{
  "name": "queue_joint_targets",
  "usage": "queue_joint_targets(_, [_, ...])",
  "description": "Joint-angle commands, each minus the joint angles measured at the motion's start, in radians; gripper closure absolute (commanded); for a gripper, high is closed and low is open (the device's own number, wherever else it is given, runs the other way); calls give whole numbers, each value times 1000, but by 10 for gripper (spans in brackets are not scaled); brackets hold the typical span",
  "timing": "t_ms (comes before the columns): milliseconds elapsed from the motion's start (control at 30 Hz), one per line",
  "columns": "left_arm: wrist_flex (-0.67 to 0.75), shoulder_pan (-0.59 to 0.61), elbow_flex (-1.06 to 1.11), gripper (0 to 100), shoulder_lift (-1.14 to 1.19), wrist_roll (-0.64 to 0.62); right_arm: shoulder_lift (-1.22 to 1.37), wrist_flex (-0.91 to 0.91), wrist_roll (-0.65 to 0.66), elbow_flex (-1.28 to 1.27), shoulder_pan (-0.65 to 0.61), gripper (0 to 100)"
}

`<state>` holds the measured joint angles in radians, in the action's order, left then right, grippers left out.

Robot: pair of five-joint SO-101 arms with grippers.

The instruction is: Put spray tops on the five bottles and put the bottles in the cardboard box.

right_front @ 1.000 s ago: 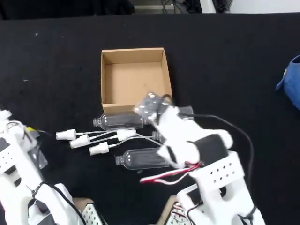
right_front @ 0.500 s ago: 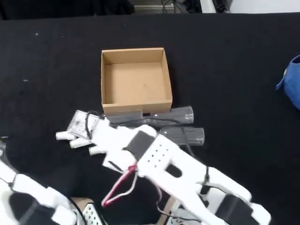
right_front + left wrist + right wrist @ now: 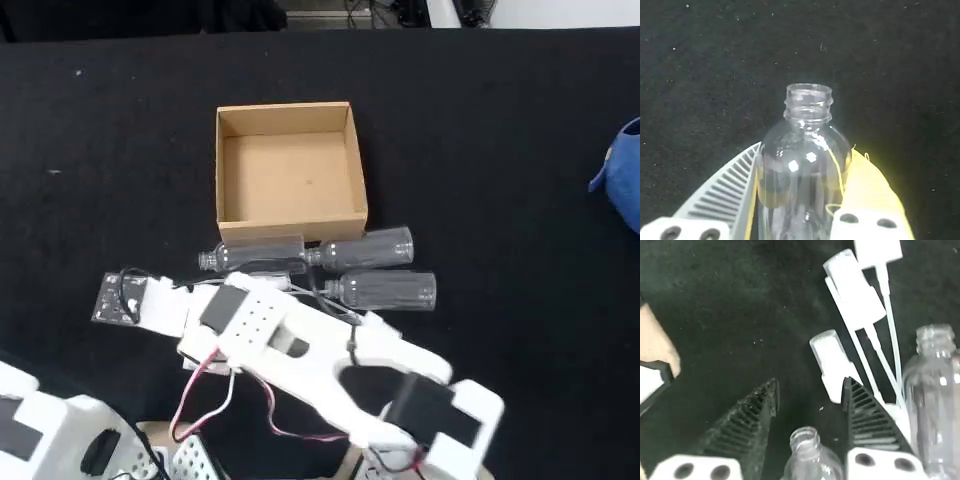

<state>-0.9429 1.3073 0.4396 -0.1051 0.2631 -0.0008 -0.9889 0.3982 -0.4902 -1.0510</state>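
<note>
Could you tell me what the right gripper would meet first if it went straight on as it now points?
Probably the nearest spray top, lying right at the tip of the open right gripper; otherwise the black table beyond, though depth is unclear.

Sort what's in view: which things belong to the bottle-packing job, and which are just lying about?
Job: brown cardboard box; clear plastic bottles beside it; one clear bottle in the left gripper; white plastic spray tops.
Lying about: blue rounded object, far from the box.
</note>
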Motion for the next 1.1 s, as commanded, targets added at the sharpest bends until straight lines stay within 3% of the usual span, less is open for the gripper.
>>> queue_joint_targets(0, [-3, 8, -67, 970, 5, 35, 48, 21, 60, 76, -12, 805])
queue_joint_targets(533, [2, 10, -67, 970, 8, 38, 213, 18, 215, 200, 26, 805])
queue_joint_targets(867, [-6, 10, -68, 970, -6, 35, 248, 54, 212, 133, 23, 809])
queue_joint_targets(1033, [-57, 24, -53, 970, -115, 37, 300, 63, 206, 174, 23, 989])
queue_joint_targets(1067, [-68, 27, -48, 970, -143, 37, 292, 49, 184, 193, 28, 988])
